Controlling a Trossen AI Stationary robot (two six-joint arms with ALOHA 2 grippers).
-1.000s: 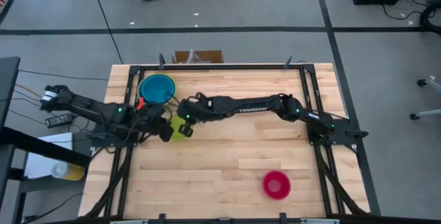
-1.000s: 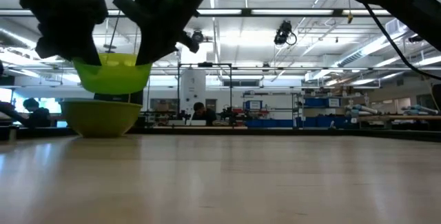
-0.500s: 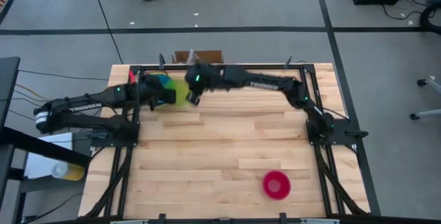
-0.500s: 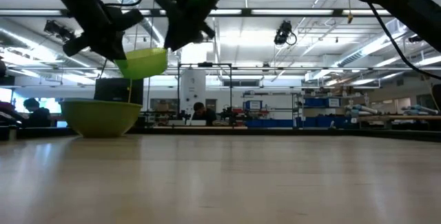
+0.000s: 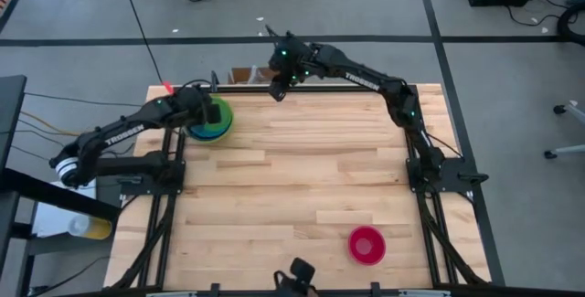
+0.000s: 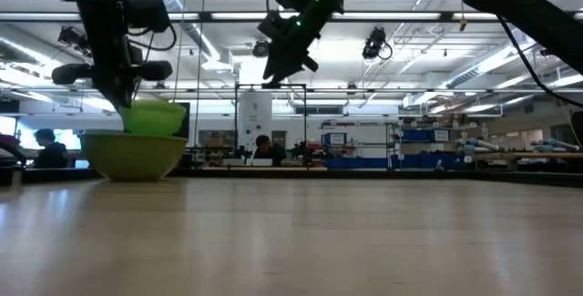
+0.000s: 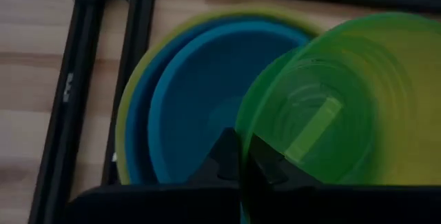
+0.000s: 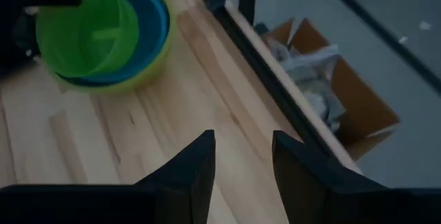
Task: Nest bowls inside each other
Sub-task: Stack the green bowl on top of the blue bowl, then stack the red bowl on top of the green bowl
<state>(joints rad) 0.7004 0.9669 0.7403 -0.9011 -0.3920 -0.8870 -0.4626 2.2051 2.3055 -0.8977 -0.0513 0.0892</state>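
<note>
Our left hand pinches the small lime green plastic bowl's rim, tilted over the nested blue-and-green bowl stack at the worktop's far-left corner. Right hand spread, empty. Tilted release may seat it crooked. Small magenta bowl well apart.

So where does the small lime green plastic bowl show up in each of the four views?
High view: small lime green plastic bowl, upper left, over the stacked bowls.
Low view: far left, above the large lime green bowl.
Left wrist view: right half, pinched by the left hand.
Right wrist view: upper left.
Shared landmark: the large lime green bowl under it.
</note>
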